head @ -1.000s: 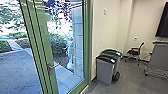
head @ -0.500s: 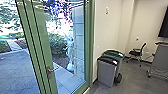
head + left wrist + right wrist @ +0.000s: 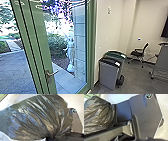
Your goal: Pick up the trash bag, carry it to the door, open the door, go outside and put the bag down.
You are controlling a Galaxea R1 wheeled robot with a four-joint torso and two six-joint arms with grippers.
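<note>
Left gripper (image 3: 49, 138) seems pinched on the neck of the glossy black plastic trash bag (image 3: 38, 117); pleats converge there, I judge for a secure carry. Bag bulges just beyond it. Right gripper: cannot tell. Green-framed glass door (image 3: 41, 45) ahead of both

Bright daylight beyond glass door (image 3: 42, 50); glossy highlights on trash bag (image 3: 37, 119).

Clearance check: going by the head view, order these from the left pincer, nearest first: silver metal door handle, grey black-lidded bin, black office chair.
1. Silver metal door handle: on the left.
2. Grey black-lidded bin: right of it, farther back.
3. Black office chair: far right, deepest.
</note>
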